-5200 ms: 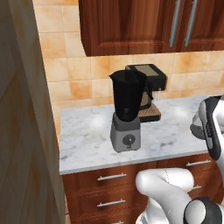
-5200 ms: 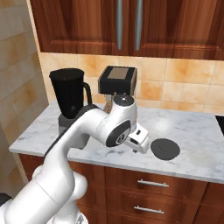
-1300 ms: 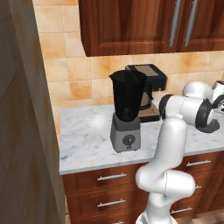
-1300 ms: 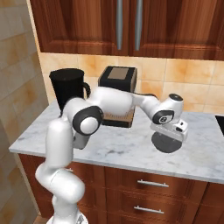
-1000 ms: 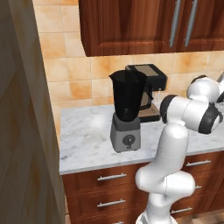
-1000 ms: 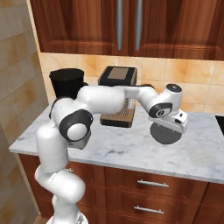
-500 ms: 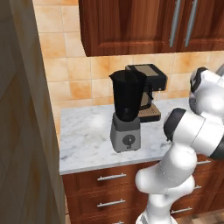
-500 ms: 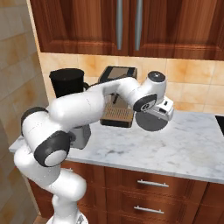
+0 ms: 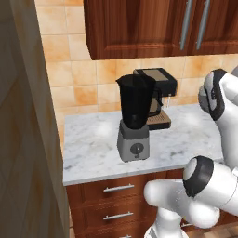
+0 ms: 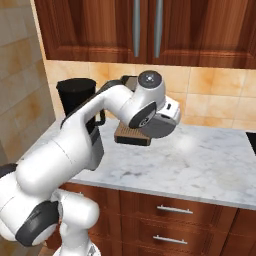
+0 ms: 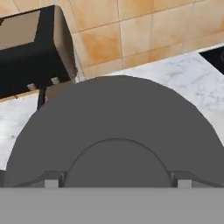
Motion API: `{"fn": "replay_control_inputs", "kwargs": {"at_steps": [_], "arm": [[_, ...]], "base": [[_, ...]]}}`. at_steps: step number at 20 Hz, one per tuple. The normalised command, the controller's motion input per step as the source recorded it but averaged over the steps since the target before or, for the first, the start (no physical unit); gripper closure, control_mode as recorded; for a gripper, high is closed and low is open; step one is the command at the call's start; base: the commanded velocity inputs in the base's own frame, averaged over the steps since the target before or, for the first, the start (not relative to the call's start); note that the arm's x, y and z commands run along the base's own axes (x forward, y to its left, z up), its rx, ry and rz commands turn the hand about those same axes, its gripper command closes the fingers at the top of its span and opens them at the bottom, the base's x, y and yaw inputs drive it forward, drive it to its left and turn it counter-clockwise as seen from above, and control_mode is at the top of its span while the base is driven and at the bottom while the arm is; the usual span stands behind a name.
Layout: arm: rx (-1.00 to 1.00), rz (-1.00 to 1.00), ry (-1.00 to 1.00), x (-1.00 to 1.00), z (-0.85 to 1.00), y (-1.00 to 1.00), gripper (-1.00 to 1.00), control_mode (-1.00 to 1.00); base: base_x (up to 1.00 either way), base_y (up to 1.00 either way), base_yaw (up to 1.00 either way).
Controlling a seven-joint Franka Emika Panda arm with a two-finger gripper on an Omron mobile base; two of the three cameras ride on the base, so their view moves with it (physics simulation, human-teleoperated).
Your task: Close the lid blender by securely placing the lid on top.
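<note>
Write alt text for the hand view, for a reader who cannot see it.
A round dark lid sits right in front of the camera, over a white marble counter. Behind it to the left stands a black coffee machine against tan wall tiles.

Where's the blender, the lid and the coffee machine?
blender [image 9: 135, 106], left base view, on the black jar.
lid [image 11: 118, 127], hand view, on its flat face.
coffee machine [image 11: 33, 46], hand view, on its black side.

The blender [image 9: 135, 118] stands with its mouth uncovered and open air above the rim, up to the wall cabinets [image 9: 139, 25]. The coffee machine [image 9: 157, 95] crowds just behind and beside it. Left of it a tall panel [image 9: 28, 139] walls off the worktop [image 9: 93, 144], whose front strip lies bare.
</note>
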Motion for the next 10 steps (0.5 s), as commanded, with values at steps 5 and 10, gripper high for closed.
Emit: {"fn": "replay_control_inputs", "kwargs": {"at_steps": [5, 10], "arm": [[-0.04, 0.11, -0.14, -0.11, 0.93, 0.73, 1.00, -1.00], [-0.05, 0.13, -0.08, 0.06, 0.96, 0.67, 1.00, -1.00]], "base": [[0.00, 0.00, 0.00], [0.00, 0.00, 0.00]]}}
